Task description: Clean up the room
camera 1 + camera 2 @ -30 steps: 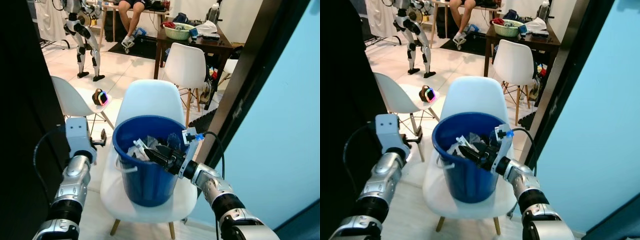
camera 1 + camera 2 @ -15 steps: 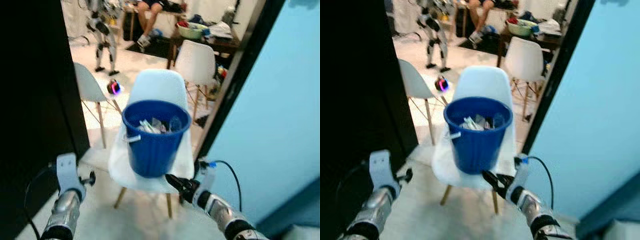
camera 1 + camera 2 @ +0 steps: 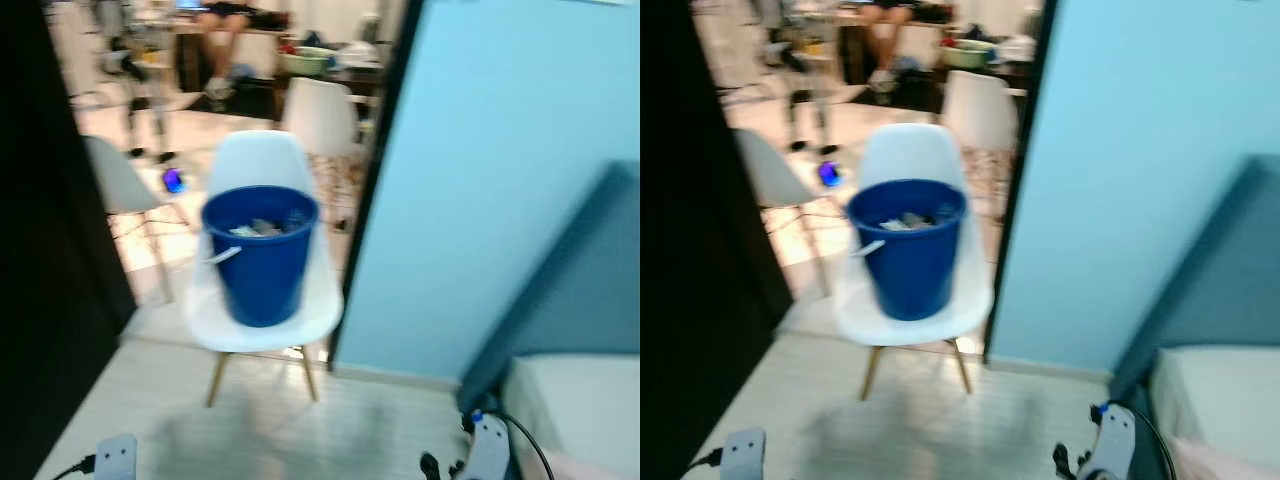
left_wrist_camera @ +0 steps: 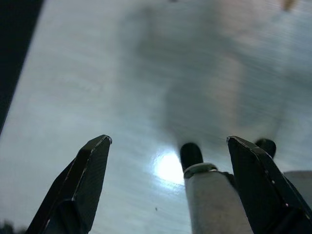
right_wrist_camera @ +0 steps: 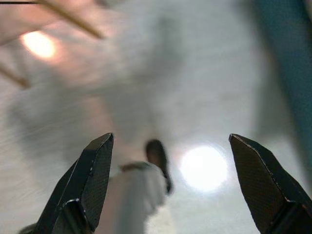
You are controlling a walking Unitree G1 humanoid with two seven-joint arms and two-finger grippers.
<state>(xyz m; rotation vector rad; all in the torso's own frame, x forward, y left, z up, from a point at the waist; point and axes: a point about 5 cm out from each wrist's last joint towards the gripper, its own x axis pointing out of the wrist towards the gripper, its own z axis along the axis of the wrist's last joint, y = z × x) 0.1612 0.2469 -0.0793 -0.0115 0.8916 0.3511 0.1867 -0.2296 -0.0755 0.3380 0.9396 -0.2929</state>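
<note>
Both claws (image 4: 168,185) low, bucket (image 3: 260,252) well ahead

Both head views are soft with motion blur; the round blue plastic bucket (image 3: 260,253) on the white moulded chair (image 3: 262,300) has smeared edges, and the far room toward 12 o'clock is washed out by bright light. A black unlit band darkens the 9 o'clock side. The pale glossy floor (image 3: 940,420) carries a faint grey shadow below the chair. In both wrist views the floor is blurred, each with a round white glare spot, while the dark fingers (image 4: 80,187) stay fairly sharp.
</note>
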